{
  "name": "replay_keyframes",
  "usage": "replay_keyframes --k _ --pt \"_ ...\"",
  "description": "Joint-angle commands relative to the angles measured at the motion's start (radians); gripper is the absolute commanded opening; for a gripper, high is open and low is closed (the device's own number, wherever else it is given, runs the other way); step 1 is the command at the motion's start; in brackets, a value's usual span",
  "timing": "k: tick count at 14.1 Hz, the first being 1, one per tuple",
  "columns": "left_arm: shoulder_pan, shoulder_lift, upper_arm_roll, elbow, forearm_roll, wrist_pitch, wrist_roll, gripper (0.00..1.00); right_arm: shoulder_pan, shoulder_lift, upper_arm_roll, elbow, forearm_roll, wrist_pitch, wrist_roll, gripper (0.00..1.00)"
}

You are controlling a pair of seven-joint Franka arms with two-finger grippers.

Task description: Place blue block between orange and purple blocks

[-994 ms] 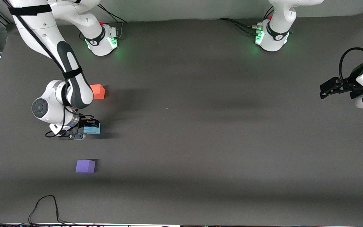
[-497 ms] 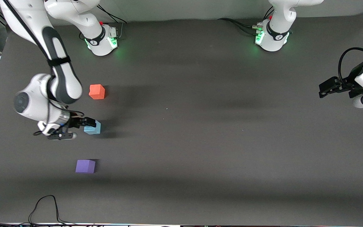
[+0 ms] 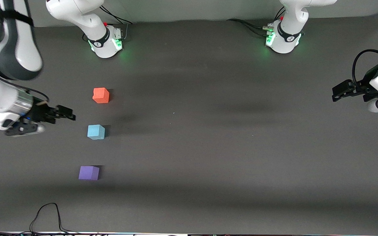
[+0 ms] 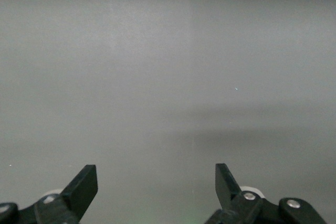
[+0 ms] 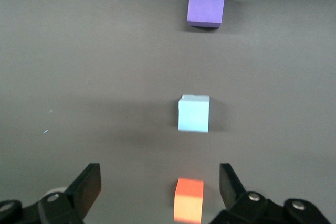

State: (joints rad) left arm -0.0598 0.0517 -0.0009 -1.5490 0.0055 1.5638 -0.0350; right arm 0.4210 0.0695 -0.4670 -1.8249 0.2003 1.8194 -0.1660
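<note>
The blue block [image 3: 95,131] sits free on the table in a row, with the orange block [image 3: 100,95] farther from the front camera and the purple block [image 3: 89,172] nearer to it. The right wrist view shows all three: purple [image 5: 206,6], blue [image 5: 193,113] and orange [image 5: 188,207]. My right gripper [image 3: 66,114] is open and empty, over bare table toward the right arm's end from the blue block. Its fingers frame the wrist view [image 5: 157,182]. My left gripper [image 3: 337,93] waits open and empty at the left arm's end, over bare table [image 4: 156,182].
The table is a dark grey mat [image 3: 208,147]. The two arm bases [image 3: 105,41] [image 3: 282,39] stand along its edge farthest from the front camera. A black cable [image 3: 44,216] loops at the nearest edge.
My right gripper has opened, let go of the blue block and drawn back toward the right arm's end. The blue block stays between the orange and purple blocks. The left arm has not moved.
</note>
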Motion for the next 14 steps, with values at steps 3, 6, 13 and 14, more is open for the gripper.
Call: replay_keyframes --k 3,6,13,14 --pt "-0.002 -0.016 -0.004 -0.011 -0.012 -0.004 0.004 1.00 0.007 -0.054 -0.007 0.148 -0.027 -0.189 0.066 1.00" --pt "-0.003 -0.016 -0.004 -0.011 -0.013 -0.002 0.004 1.00 -0.167 -0.118 0.223 0.139 -0.090 -0.230 0.146 1.00" --pt "-0.003 -0.016 -0.004 -0.013 -0.013 -0.002 0.004 1.00 -0.339 -0.132 0.392 0.113 -0.163 -0.232 0.149 1.00" --pt "-0.003 -0.016 -0.004 -0.013 -0.013 -0.001 0.004 1.00 -0.344 -0.137 0.398 0.105 -0.167 -0.232 0.149 1.00"
